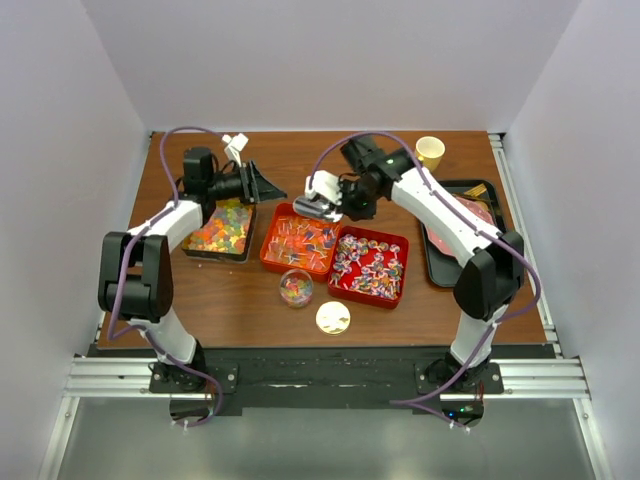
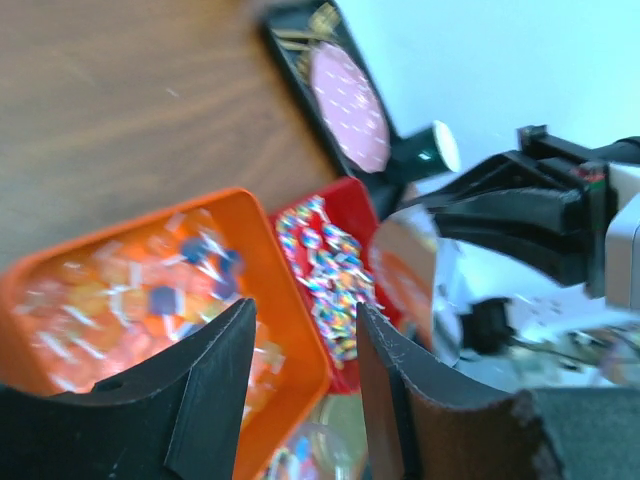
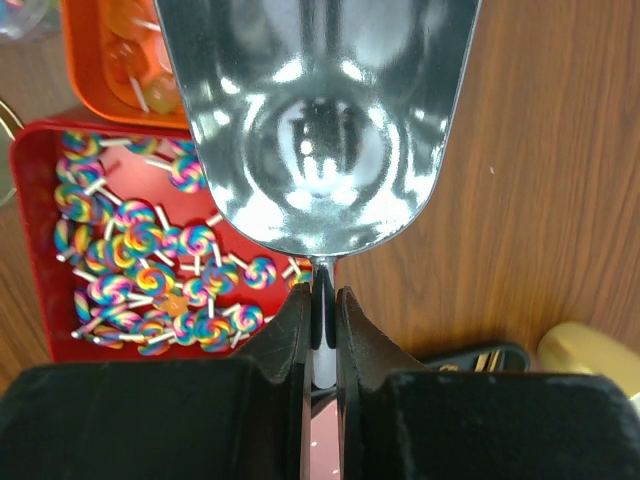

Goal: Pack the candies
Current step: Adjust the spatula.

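The candies lie in three trays: gummy pieces in a black tray, clear-wrapped ones in an orange tray and swirled lollipops in a red tray. A small clear jar in front of the trays holds some candies. My right gripper is shut on the thin handle of a shiny metal scoop. The scoop is empty and hangs over the back of the orange and red trays. My left gripper is open and empty, above the gap between the black and orange trays.
A round gold lid lies near the front edge. A yellow cup stands at the back right. A black tray with a pink dotted plate sits at the right. The two grippers are close together over the trays.
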